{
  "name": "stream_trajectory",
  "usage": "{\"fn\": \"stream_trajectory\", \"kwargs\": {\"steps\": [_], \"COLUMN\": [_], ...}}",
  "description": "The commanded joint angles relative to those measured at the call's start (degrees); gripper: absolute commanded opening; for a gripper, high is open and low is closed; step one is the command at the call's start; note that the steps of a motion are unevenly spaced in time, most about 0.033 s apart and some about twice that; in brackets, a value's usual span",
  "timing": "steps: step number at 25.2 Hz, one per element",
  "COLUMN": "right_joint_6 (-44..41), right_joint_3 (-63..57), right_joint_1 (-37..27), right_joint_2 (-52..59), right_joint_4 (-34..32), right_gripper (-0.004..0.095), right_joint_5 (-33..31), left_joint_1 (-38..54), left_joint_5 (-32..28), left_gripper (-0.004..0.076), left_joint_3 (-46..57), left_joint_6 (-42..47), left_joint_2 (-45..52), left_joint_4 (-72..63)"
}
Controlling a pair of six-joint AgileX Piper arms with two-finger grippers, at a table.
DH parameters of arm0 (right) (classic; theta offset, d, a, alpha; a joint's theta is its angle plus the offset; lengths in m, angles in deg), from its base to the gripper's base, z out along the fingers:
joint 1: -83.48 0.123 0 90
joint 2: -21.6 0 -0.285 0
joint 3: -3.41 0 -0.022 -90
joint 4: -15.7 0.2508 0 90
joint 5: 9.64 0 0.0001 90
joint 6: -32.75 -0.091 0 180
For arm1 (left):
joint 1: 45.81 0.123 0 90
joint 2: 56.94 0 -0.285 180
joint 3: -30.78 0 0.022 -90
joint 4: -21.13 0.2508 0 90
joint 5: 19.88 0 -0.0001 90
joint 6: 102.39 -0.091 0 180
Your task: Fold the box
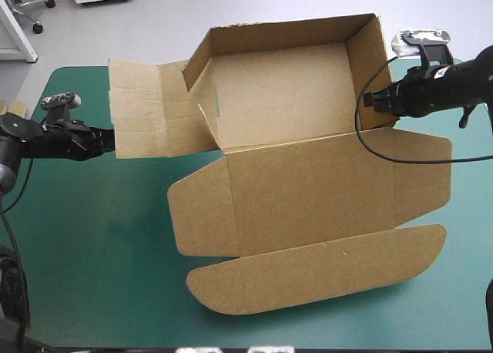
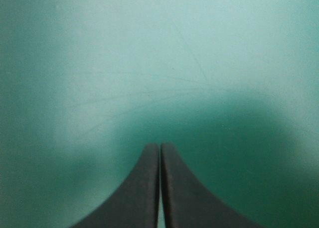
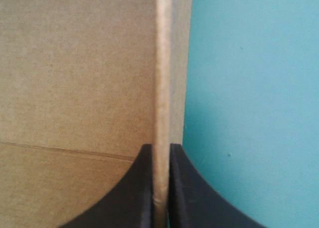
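Observation:
The brown box point(image 1: 308, 187) lies partly built in the middle of the teal-green cover. Its back wall point(image 1: 285, 31) and right wall point(image 1: 375, 72) stand up. The left side panel point(image 1: 146, 110) is tilted up off the table, and the lid with its rounded front flap point(image 1: 323, 270) lies flat toward the near edge. My right gripper point(image 1: 371, 100) is shut on the right wall's top edge point(image 3: 162, 63), the board between the fingers point(image 3: 185, 188). My left gripper point(image 1: 108, 141) sits at the left panel's outer edge. Its wrist view shows shut fingers point(image 2: 142, 188) with only cover ahead.
A bit of more brown board point(image 1: 9, 108) shows at the table's left edge. Bare teal-green cover point(image 1: 100, 245) stretches from the left panel to the near edge, and a strip point(image 1: 462, 260) lies right of the lid.

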Motion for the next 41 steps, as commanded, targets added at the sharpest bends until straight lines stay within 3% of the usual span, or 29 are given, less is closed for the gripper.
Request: {"fn": "stream_trajectory", "kwargs": {"steps": [1,9,20,29,41], "right_joint_6": [1.49,2.80,4.51,5.48,5.48], "right_joint_3": [1.57,1.57,1.45,0.95,0.95], "right_joint_1": [-0.22,-0.22,0.01,4.98,5.11], "right_joint_2": [2.56,2.34,0.34,-5.95,-8.68], "right_joint_4": [8.32,13.81,19.10,16.16,16.20], "right_gripper": [-0.0028,-0.0028,-0.0028,-0.0028,-0.0028], "right_joint_5": [-0.07,-0.07,-0.07,0.53,2.19], "left_joint_1": [-0.01,-0.01,-0.11,-0.33,-3.55], "left_joint_5": [-1.20,3.21,10.11,12.44,12.75], "left_gripper": [0.0000,0.0000,0.0000,0.0000,0.0000], "left_joint_3": [1.15,2.85,2.85,2.85,2.85], "left_joint_6": [-2.83,-11.84,-16.83,-17.10,-17.85], "left_joint_2": [2.09,2.09,2.09,2.09,2.09], "left_joint_4": [-7.26,-21.61,-35.29,-36.77,-39.65]}}
